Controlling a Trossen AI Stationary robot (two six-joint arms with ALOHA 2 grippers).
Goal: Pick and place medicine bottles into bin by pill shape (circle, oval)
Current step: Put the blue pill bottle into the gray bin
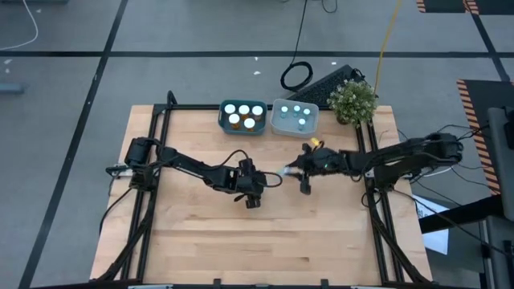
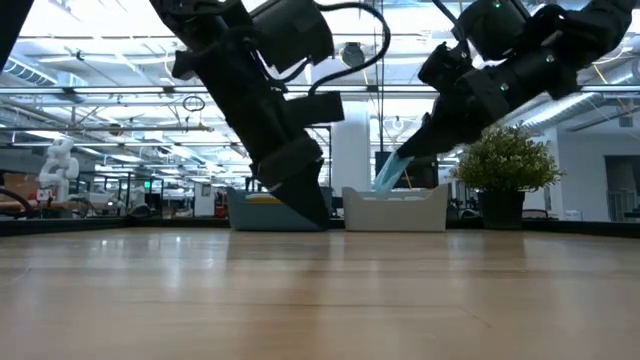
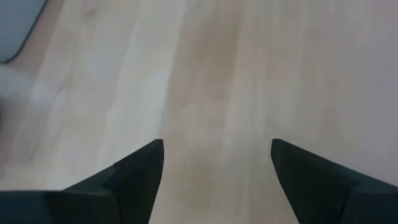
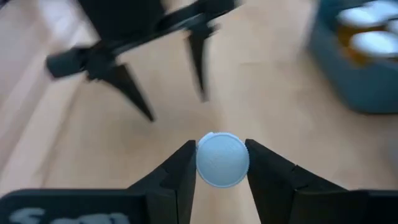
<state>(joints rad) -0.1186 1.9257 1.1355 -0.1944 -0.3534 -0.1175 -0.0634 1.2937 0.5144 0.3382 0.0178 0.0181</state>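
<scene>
A pale-blue bottle (image 4: 222, 159) is clamped between the fingers of the right gripper (image 4: 221, 163), held off the table just in front of the white bin (image 1: 295, 119). The step in hand is judged to be the carry. The next move calls for a lift over the white bin's front wall and a release among the pale-blue bottles already inside.

The left gripper (image 3: 217, 163) is spread wide and empty, low over bare wood, near the white bin's front-left. The blue bin (image 1: 242, 116) beside it holds orange bottles.

Pill shape cannot be read; bottle contents are hidden.
</scene>
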